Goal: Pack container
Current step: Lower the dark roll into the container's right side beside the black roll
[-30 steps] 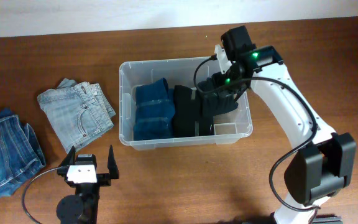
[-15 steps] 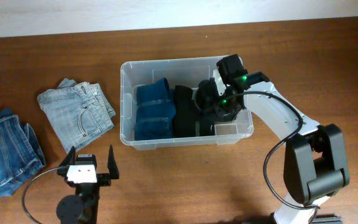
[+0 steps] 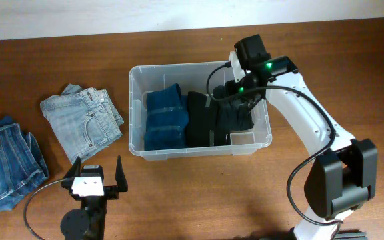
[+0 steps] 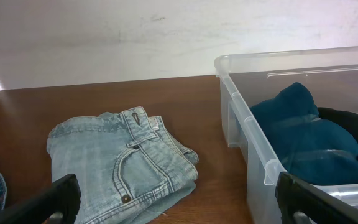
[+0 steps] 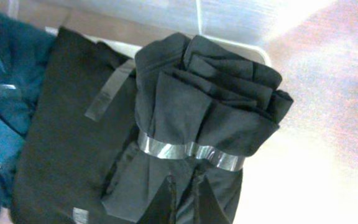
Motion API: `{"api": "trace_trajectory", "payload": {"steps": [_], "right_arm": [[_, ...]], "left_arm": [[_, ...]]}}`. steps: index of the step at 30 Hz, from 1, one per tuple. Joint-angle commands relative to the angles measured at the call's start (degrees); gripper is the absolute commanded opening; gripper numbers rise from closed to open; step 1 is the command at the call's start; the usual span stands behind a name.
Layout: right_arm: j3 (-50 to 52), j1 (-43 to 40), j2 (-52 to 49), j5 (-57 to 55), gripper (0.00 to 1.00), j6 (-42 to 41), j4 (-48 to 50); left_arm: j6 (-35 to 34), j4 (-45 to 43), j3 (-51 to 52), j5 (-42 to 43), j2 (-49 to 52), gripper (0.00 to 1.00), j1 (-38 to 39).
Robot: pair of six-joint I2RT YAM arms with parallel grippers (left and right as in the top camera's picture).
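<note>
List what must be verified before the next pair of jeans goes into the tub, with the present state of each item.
1. Left gripper open and empty: ok.
2. Right gripper out of the container: not ok; it is inside, shut, at the black bundle.
3. Bundle released: cannot tell; the shut fingers meet the fabric in the picture.
4. Light jeans folded, unobstructed, left of the container: ok.
5. Room for them: cannot tell; blue fold, black fold and the bundle cover most of the floor.
</note>
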State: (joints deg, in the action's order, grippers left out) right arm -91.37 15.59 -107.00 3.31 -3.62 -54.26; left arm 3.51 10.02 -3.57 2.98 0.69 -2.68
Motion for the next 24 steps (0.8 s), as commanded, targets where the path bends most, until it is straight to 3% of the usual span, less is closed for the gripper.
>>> {"api": "trace_trajectory", "payload": {"steps": [1, 15, 24], "right_arm": [[-0.1, 0.3, -0.2, 0.8, 0.04, -5.3, -0.6], [7.3, 7.1, -4.5, -1.6, 0.04, -8.0, 8.7], [4.5, 7.2, -5.7, -1.8, 0.05, -7.3, 8.6]], "left_arm": [[0.9, -0.1, 0.6, -0.2, -0.3, 1.0, -0.2], [0.9, -0.1, 0.6, -0.2, -0.3, 1.0, -0.2], [0.9, -0.1, 0.6, -0.2, -0.3, 1.0, -0.2]]}}
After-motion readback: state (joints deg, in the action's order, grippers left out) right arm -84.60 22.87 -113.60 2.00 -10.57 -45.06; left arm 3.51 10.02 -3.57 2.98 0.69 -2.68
